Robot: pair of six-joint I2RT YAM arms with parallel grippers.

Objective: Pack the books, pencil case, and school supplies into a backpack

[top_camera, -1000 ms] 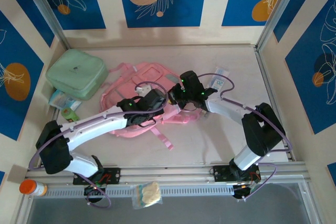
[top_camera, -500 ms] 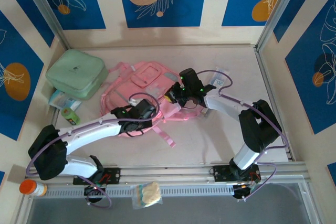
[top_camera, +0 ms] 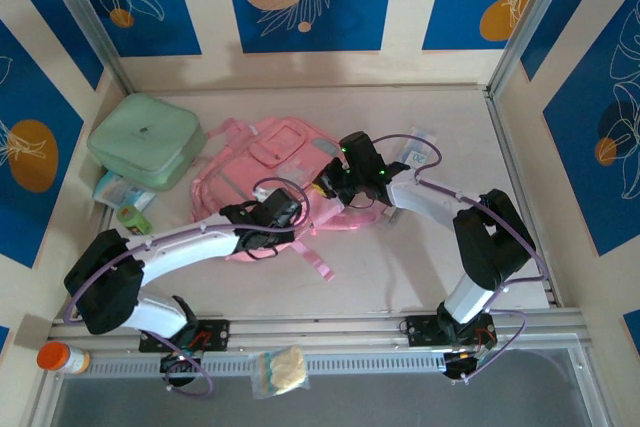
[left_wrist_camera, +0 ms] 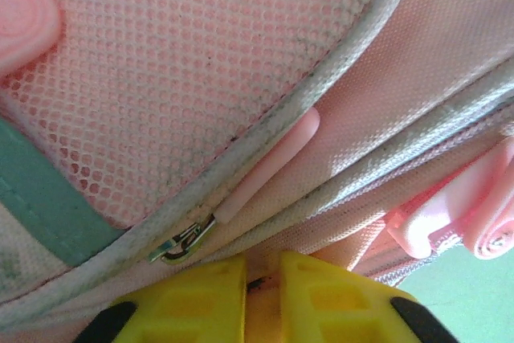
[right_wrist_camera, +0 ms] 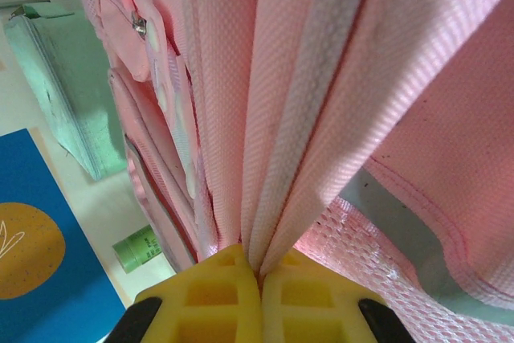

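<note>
The pink backpack (top_camera: 262, 162) lies in the middle of the table, front pockets up. My left gripper (top_camera: 288, 211) is at its near edge, shut on a fold of pink fabric (left_wrist_camera: 263, 263) just below a zip with a pink rubber pull (left_wrist_camera: 269, 165) and metal slider (left_wrist_camera: 181, 242). My right gripper (top_camera: 330, 185) is at the bag's right side, shut on a pinched edge of pink cloth and grey zip tape (right_wrist_camera: 259, 267). A white pouch with blue markings, the pencil case (top_camera: 420, 154), lies behind the right arm. The books are out of view.
A mint-green zip case (top_camera: 147, 140) sits at the back left, with a pale packet (top_camera: 118, 190) and a green tube (top_camera: 130, 219) in front of it. An orange-capped bottle (top_camera: 60, 357) and a clear bag (top_camera: 278, 369) rest on the front rail.
My left gripper has drawn back toward the near edge along the bag's lower side, then nudged slightly right. The right gripper shifted a little left and kept its hold.
</note>
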